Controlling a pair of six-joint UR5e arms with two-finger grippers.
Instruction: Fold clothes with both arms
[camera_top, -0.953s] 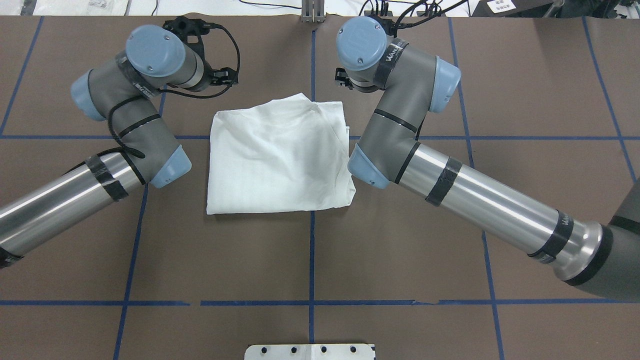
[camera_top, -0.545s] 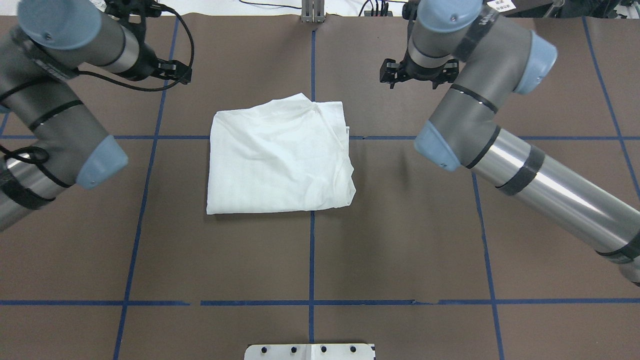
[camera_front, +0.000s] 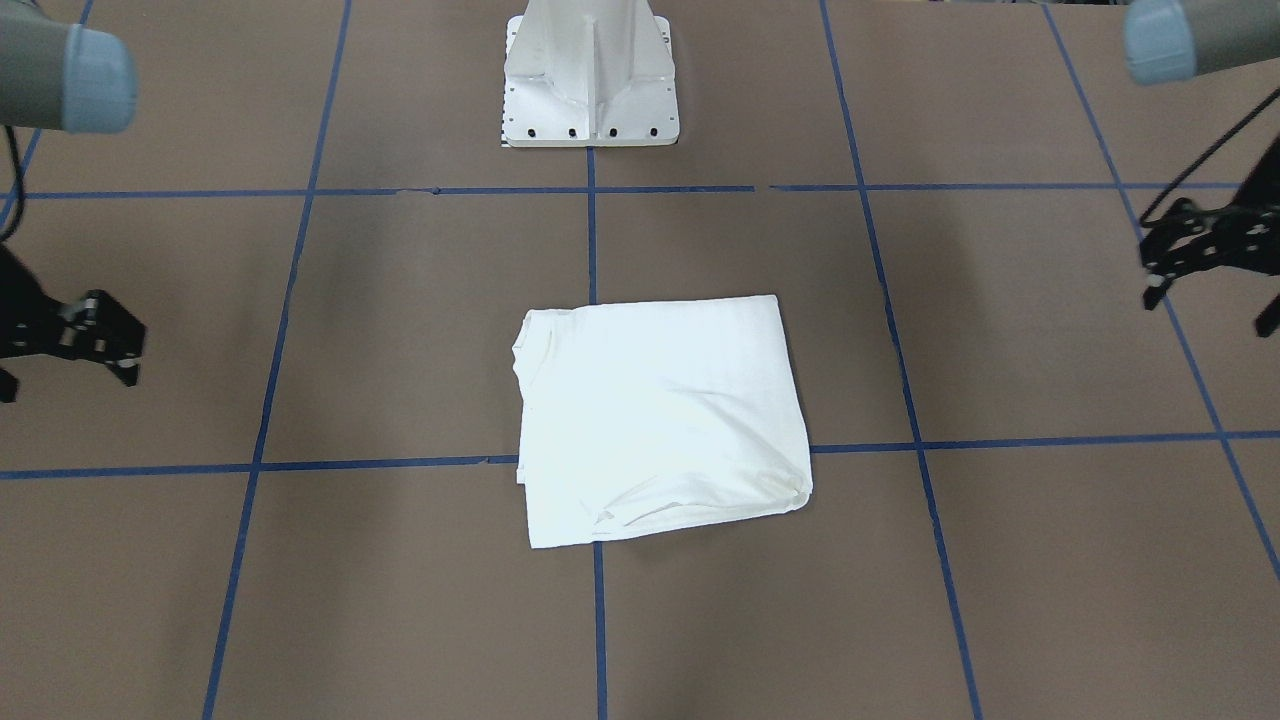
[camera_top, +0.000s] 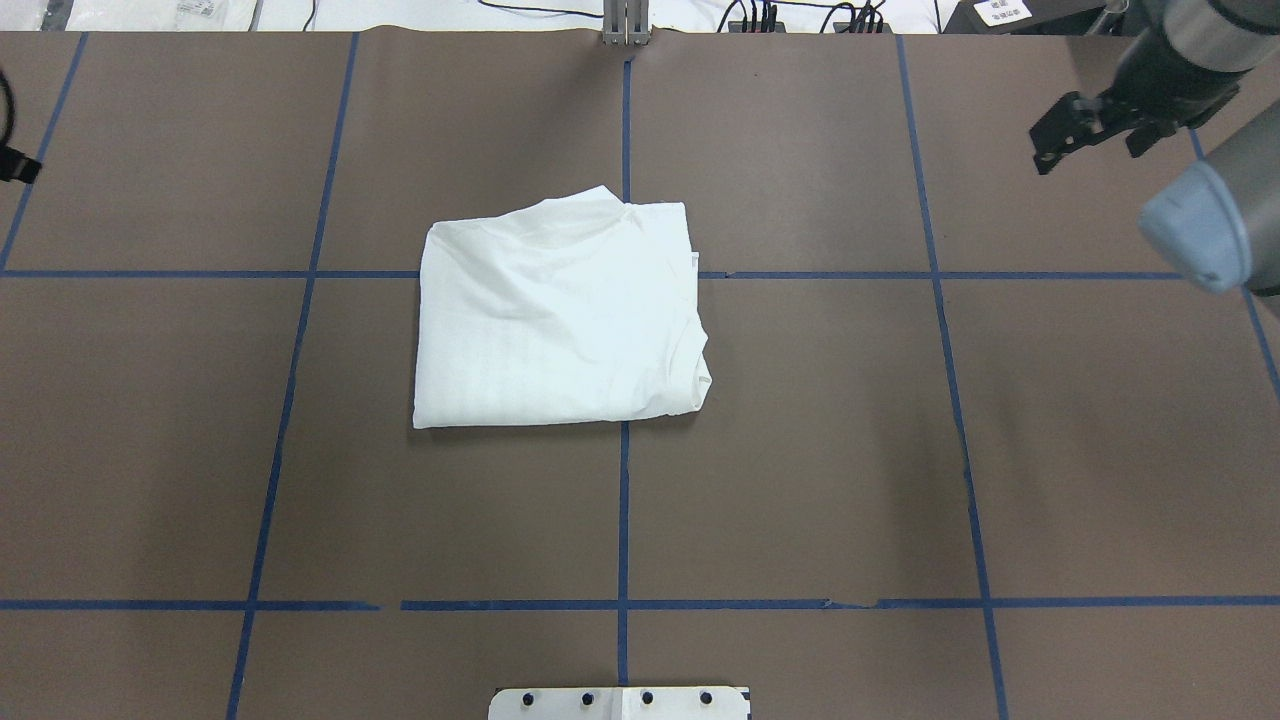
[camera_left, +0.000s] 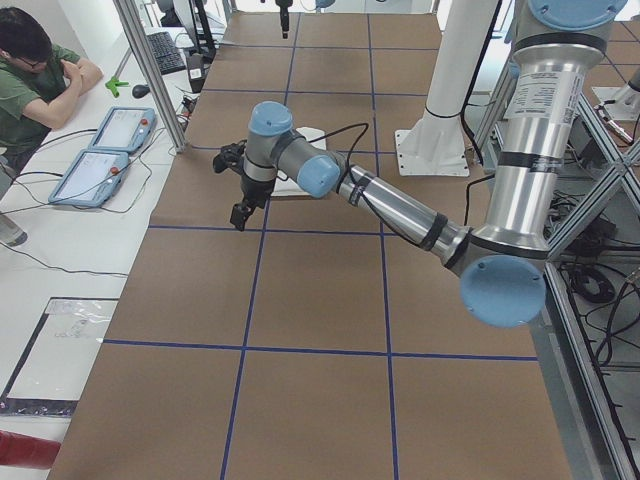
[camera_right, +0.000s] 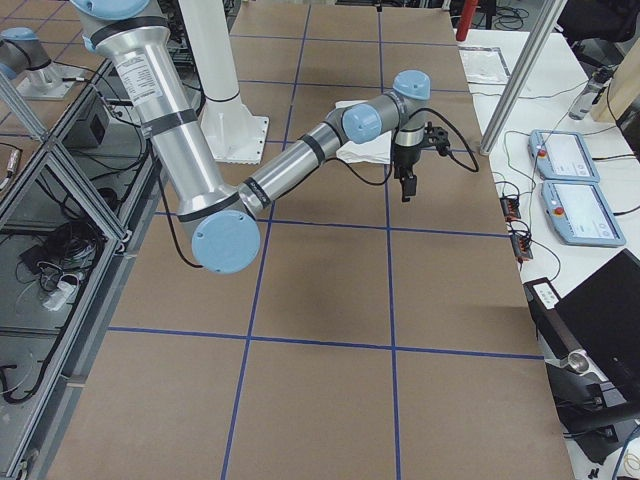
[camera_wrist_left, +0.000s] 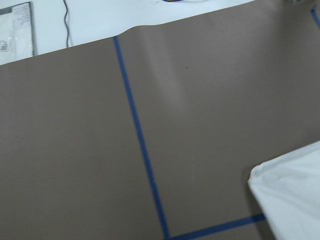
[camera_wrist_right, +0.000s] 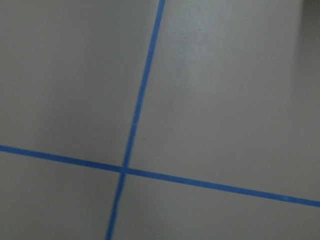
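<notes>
Reads nothing: print on the arm tube (camera_right: 150, 68) too small, shirt (camera_top: 560, 320) plain white on top.

Lies flat at the table's (camera_top: 800, 480) middle, over a crossing of blue tape lines (camera_top: 622, 520), well away from every edge. Folded near-square, slightly longer left to right, sides roughly parallel to the tape, collar curve on the right side by the robot-side corner.

Toward the left end, fingers spread: left gripper (camera_front: 1210, 310). Toward the right end, also spread: right gripper (camera_top: 1088, 155). Both well apart from the shirt.

At the robot-side edge, midway: white pedestal (camera_front: 590, 75). Beyond the far edge: a seated person (camera_left: 35, 80) beside two pendants (camera_left: 122, 128).
</notes>
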